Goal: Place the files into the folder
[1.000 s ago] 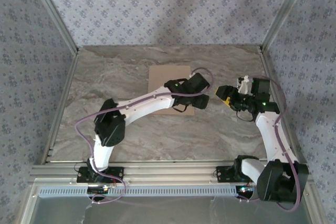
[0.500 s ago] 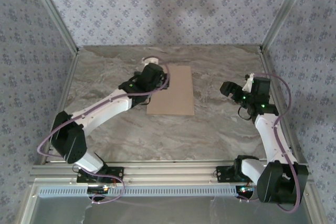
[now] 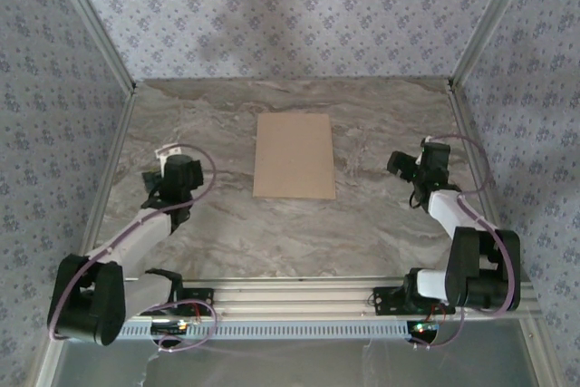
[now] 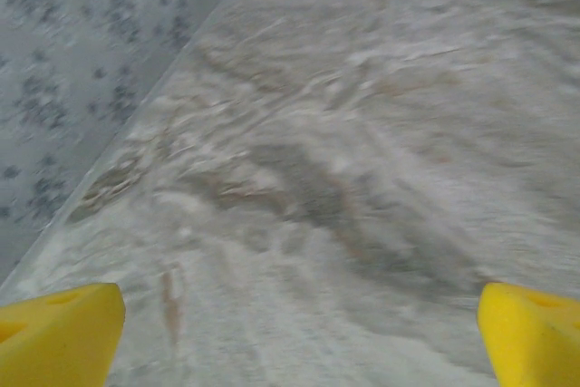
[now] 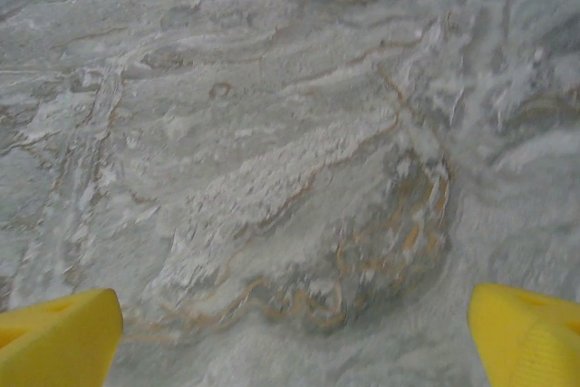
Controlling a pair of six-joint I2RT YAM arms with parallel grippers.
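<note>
Top external: one folder (image 3: 294, 156), closed, flat at table (image 3: 227, 233) centre. Two grippers: left gripper (image 4: 294, 337) at its 9 o'clock, right gripper (image 5: 292, 337) at 3 o'clock, each spread wide, holding nothing.

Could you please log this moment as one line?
folder: closed, flat on table | left gripper: open, empty, left of folder | right gripper: open, empty, right of folder

Tan-brown folder (image 3: 294, 155) on grey, rust-veined marble table (image 3: 362, 224); yellow tool fingertips (image 4: 59, 333); blue-grey floral wallpaper (image 3: 272, 6)
</note>
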